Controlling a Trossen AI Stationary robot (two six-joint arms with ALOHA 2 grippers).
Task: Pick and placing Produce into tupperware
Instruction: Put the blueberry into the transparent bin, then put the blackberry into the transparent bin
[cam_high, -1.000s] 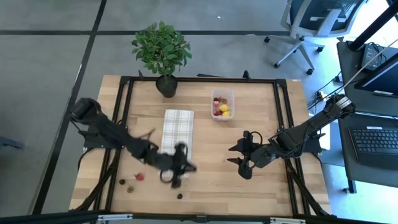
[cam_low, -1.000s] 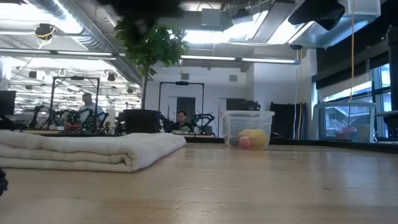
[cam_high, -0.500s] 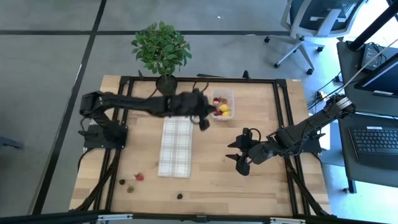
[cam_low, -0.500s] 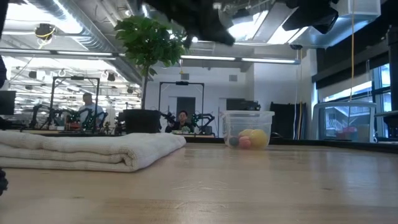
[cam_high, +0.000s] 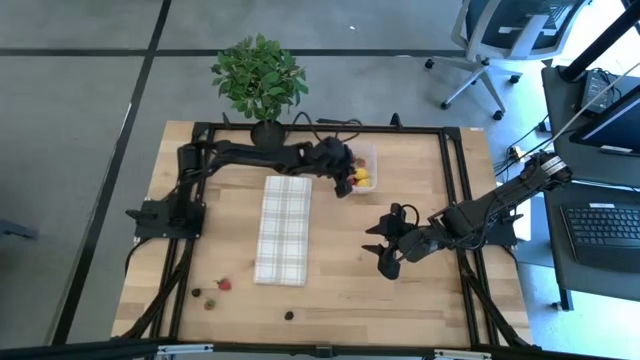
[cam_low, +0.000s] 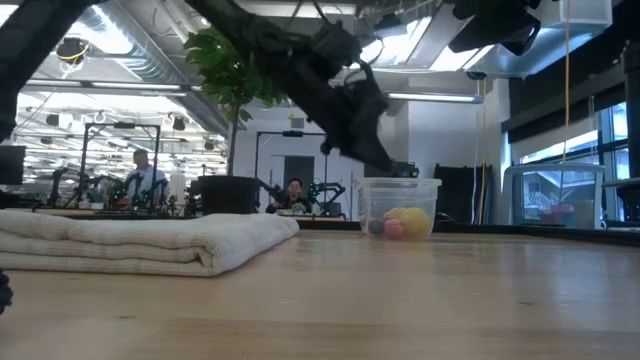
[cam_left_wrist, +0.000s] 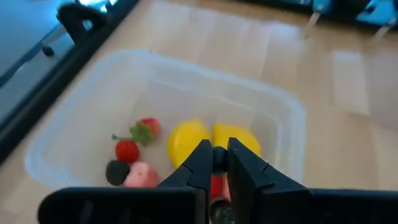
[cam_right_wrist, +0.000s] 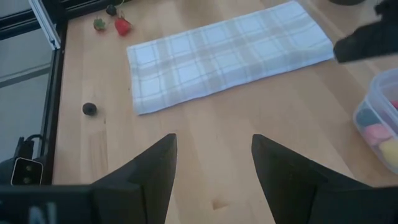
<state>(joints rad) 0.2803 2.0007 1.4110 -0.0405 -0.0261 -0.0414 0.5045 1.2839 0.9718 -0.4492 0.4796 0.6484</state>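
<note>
The left gripper (cam_left_wrist: 213, 163), upper centre over the tupperware (cam_left_wrist: 273, 118), pinches a small dark produce piece (cam_left_wrist: 218, 157); the right gripper (cam_right_wrist: 211, 155) gapes mid-right.

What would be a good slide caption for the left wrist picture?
Left gripper, holding a small dark piece, poised over the tupperware of produce.

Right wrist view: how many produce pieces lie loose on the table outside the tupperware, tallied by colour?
Red piece: 1
Red-and-green piece: 1
Dark pieces: 2, a lone one and one next to the other two colours
Total: 4
</note>
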